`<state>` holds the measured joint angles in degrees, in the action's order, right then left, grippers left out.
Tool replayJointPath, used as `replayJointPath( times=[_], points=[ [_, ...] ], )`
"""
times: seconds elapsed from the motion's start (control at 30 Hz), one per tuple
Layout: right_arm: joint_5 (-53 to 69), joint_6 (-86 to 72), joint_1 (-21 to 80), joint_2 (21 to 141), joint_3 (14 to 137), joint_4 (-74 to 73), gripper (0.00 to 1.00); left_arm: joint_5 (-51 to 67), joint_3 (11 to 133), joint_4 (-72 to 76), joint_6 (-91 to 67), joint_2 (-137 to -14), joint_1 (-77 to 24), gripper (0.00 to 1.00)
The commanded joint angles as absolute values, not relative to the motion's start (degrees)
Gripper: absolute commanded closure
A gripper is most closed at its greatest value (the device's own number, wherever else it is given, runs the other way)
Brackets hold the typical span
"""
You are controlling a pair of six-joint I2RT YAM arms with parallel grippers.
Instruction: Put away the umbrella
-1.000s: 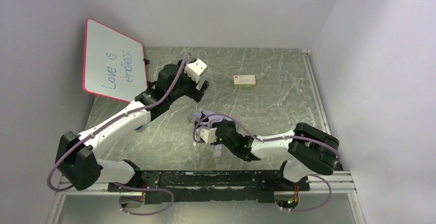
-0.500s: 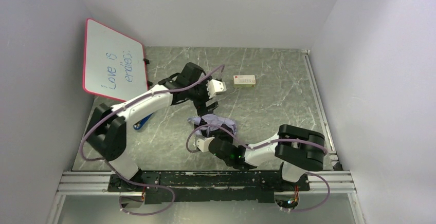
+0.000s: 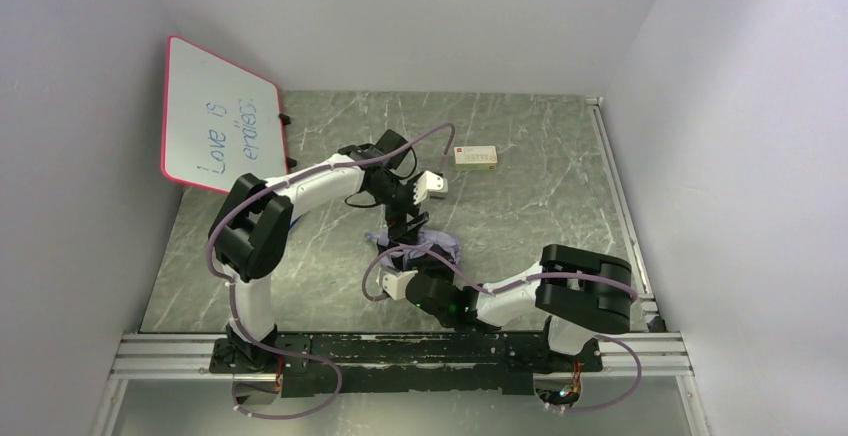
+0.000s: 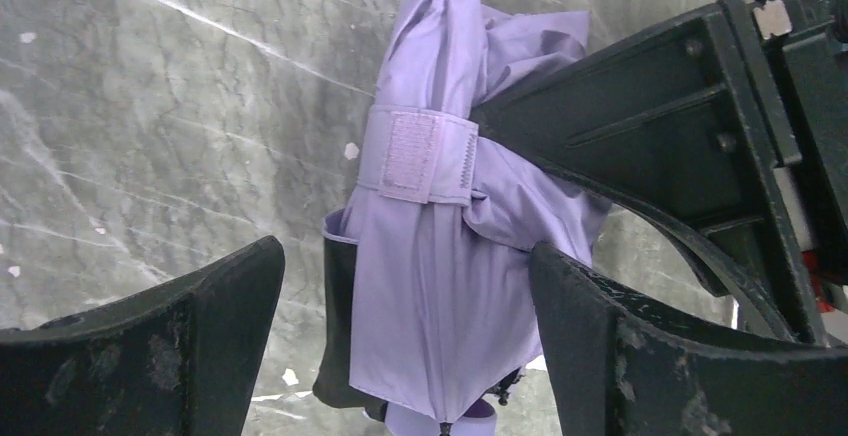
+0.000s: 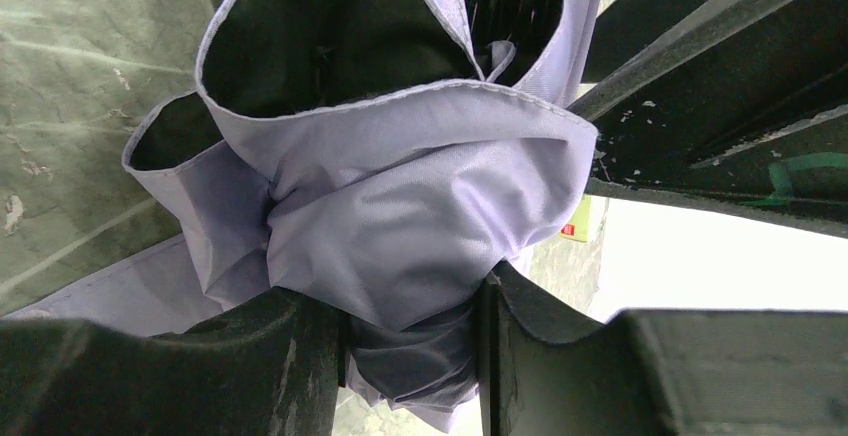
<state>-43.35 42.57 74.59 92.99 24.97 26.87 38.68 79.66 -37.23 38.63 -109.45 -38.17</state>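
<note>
**Fingers of both arms at the umbrella**

Fabric is pinched between the right fingers point(image 3: 420, 264): in the right wrist view they press in from both sides on a gathered fold of the umbrella point(image 3: 437, 247), partly closed and clamped on the cloth. The left fingers point(image 3: 408, 221) stand wide apart and straddle the same bundle from its far side. In the left wrist view one of them is clear of the fabric, while the other sits just beside its edge; whether it touches cannot be told. They hold nothing.

The umbrella lies collapsed on the counter point(image 3: 540, 196), a crumpled lavender bundle with a dark lining showing inside its folds. A lavender strap point(image 4: 415, 154) with a fastening patch wraps around it.

The counter is grey-green with pale marbled veins, and plain white walls close it in on three sides. A red-framed whiteboard point(image 3: 222, 116) with blue handwriting leans against the wall far off to the left of the umbrella, beyond it. A small pale box point(image 3: 475, 157) lies beyond the umbrella, slightly to its right and well apart from it.

A second ago the left arm was raised between the whiteboard and the umbrella, its fingers well away from the cloth. It has since swung across and come down over the bundle. The right arm has kept its hold, with its elbow drawn in closer.
</note>
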Motion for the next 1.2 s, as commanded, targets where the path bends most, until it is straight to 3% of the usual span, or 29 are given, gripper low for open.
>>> replayJointPath(
  times=[0.0,0.4,0.63,0.97,1.07,1.17],
  points=[
    [-37.9,37.0,74.7,96.4,20.8,11.6,0.76,42.4,78.6,-39.9,41.0,-109.1,-37.8,0.04],
    [-37.5,37.0,74.7,96.5,21.5,10.7,0.76,38.7,71.7,-36.5,40.1,-105.9,-37.8,0.05],
    [-37.6,36.7,74.9,96.8,22.0,10.5,0.76,43.0,75.5,-37.4,41.0,-111.4,-37.8,0.18],
    [-37.6,36.0,75.1,97.1,22.3,10.4,0.76,39.0,73.5,-34.5,39.9,-113.6,-39.1,0.21],
    [-37.7,36.1,75.1,97.0,22.6,10.6,0.76,34.7,72.3,-33.9,39.8,-113.8,-39.7,0.33],
    [-37.6,36.2,75.1,96.4,22.8,11.0,0.75,31.4,71.8,-34.0,40.3,-114.2,-40.4,0.54]
  ],
)
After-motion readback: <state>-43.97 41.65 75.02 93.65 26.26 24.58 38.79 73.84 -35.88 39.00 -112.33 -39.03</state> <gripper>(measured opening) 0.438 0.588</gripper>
